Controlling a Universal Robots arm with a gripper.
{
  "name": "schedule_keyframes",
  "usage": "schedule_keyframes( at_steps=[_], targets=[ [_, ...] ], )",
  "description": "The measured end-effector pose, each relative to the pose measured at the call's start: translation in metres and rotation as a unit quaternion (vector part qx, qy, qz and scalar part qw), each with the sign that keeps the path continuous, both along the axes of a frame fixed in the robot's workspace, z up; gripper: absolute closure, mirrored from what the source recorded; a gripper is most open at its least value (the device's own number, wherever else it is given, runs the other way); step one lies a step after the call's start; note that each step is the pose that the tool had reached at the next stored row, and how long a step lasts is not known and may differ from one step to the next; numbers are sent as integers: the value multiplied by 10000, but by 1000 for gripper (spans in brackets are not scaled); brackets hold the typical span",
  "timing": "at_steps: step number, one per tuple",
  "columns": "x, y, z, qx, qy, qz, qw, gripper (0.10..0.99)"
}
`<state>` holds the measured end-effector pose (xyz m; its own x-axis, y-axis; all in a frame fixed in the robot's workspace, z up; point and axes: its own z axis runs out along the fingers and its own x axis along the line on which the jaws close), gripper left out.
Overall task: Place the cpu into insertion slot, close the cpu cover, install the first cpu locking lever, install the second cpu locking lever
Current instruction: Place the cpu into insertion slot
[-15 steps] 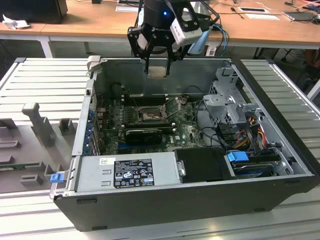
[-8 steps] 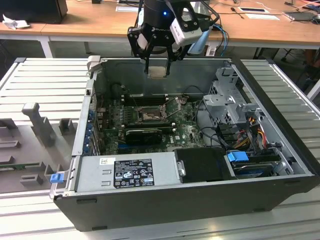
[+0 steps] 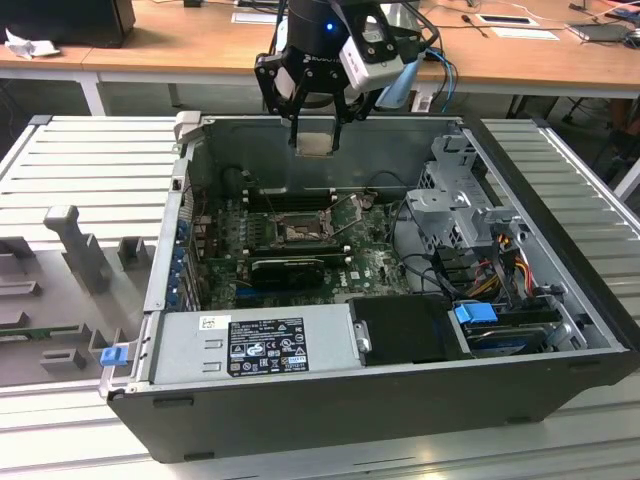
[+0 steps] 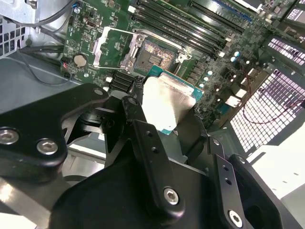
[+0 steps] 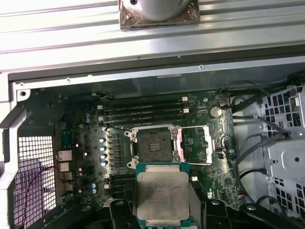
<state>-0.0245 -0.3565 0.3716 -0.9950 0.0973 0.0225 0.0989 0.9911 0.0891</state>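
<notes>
My gripper (image 3: 315, 142) hangs above the open computer case, shut on the cpu (image 3: 316, 144), a pale square chip held flat between the black fingers (image 4: 138, 102). Both wrist views show the cpu (image 5: 162, 196) (image 4: 167, 102) in the grip, off to one side of the insertion slot (image 5: 155, 145) (image 4: 153, 51) and well above the green motherboard. The insertion slot (image 3: 297, 232) lies bare with its dull metallic centre showing. The cpu cover (image 5: 196, 143) (image 4: 112, 45) is swung open beside the slot, resting over the board.
Long black memory slots (image 5: 143, 112) run beside the socket. A grey power supply (image 3: 250, 345) fills the case's front. A metal drive cage (image 3: 460, 200) and bundled cables (image 3: 500, 262) sit at the exterior view's right. A grey fixture tray (image 3: 60, 300) lies at the left.
</notes>
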Motion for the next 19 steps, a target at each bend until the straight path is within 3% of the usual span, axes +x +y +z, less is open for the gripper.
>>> schedule_keyframes(
  at_steps=[19],
  targets=[
    [0,0,0,0,0,-78,10000,557]
  ],
)
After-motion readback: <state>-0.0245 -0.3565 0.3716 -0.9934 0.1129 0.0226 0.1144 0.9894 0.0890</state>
